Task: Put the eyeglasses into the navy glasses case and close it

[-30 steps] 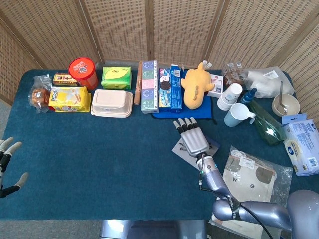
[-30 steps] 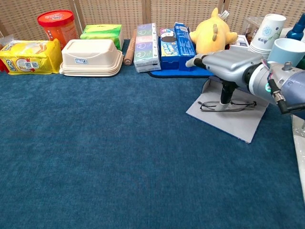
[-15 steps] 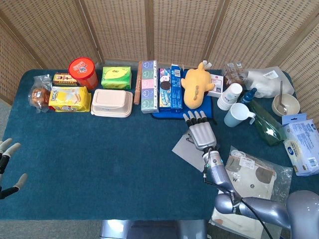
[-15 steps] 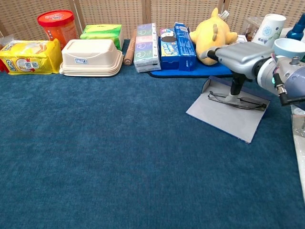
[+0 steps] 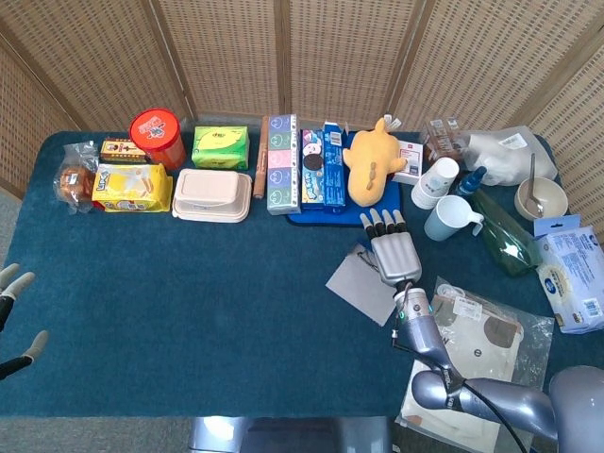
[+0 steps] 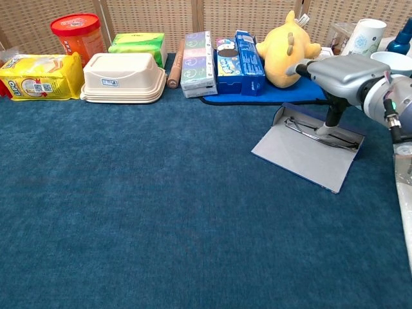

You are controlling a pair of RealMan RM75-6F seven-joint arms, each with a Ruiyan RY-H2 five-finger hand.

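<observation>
Right hand (image 6: 344,77) flat, palm down, fingers stretched forward toward the blue tray (image 6: 257,98), thumb dropped onto the eyeglasses (image 6: 320,131). Pinch or mere press: cannot tell from either view. Directly beneath, the eyeglasses folded and lying tilted along the far edge of the opened glasses case (image 6: 302,151), grey lining up, lid flat on the cloth. In the head view, same right hand (image 5: 394,253) covering the far-right part of the glasses case (image 5: 360,281), eyeglasses mostly hidden under it. Just ahead of the fingertips, yellow plush toy (image 5: 371,159) on the blue tray. Off to the right of the hand, light-blue mug (image 5: 449,217) and paper cups (image 5: 434,181). Behind the wrist, clear plastic bag (image 5: 477,330). Far off to the left, left hand (image 5: 13,316) at the table edge, fingers spread apart, holding nothing.
</observation>
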